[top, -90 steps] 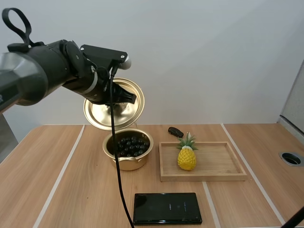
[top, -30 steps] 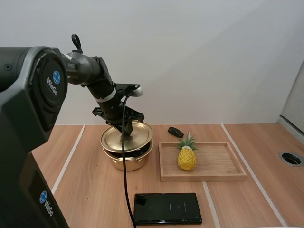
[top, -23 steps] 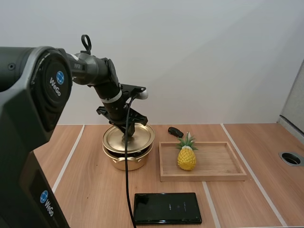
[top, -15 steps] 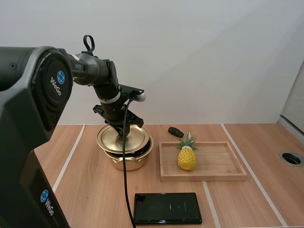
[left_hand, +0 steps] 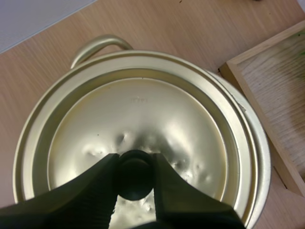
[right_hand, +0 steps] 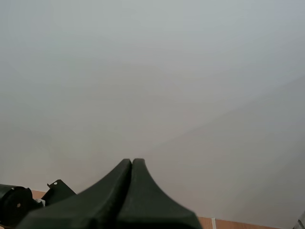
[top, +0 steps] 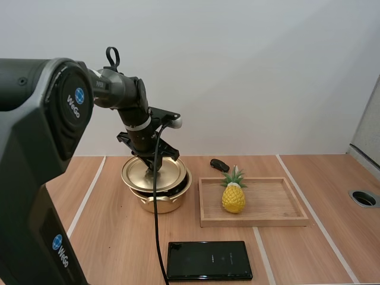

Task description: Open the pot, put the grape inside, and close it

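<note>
The left fingers pinch the black knob of the gold lid, one on each side, closed narrow on it; in the high view the left arm reaches down onto the lid from 11 o'clock. The lid lies over the pot but off centre, shifted toward 9 o'clock, so the pot's rim shows past the lid's edge on the tray side; whether the lid rests flat I cannot tell; it hides most of the pot's inside. The pot stands on the tabletop; a loop handle shows beyond the lid. At 3 o'clock from the pot, just beside it, lies a wooden tray; a yellow pineapple stands upright at the tray's 9 o'clock end; a small dark thing lies on the tabletop at 11 o'clock from the pineapple, beyond the tray; a black phone lies flat at 5 o'clock from the pot. The right fingers lie together as one dark wedge, holding nothing.
</note>
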Controlling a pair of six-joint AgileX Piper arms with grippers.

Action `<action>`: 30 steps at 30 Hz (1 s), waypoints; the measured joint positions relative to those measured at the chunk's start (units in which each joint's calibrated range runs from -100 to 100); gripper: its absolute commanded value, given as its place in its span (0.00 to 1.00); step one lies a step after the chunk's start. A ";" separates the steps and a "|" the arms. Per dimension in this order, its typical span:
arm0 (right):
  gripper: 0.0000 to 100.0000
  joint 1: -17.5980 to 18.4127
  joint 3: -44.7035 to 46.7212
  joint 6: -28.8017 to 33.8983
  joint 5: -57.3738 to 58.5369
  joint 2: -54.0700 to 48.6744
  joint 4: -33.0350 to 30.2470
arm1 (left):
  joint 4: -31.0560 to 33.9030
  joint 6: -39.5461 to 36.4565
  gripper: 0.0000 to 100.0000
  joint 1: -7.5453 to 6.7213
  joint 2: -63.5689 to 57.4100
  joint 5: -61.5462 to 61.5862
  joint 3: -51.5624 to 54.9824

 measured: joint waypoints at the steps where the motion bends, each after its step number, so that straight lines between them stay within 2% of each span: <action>1: 0.00 0.00 0.00 0.00 0.00 0.00 0.00 | 0.00 0.00 0.00 0.00 0.14 0.22 0.00; 6: 0.00 0.00 0.00 0.00 0.00 0.00 0.00 | -0.35 0.58 0.00 -0.05 0.29 0.58 0.00; 14: 0.00 0.00 0.00 0.00 0.00 0.00 0.00 | -4.89 3.19 0.00 -0.05 0.43 2.52 0.00; 30: 0.00 0.00 0.00 0.00 0.00 0.00 0.00 | -3.33 3.27 0.00 -0.05 0.58 2.65 0.00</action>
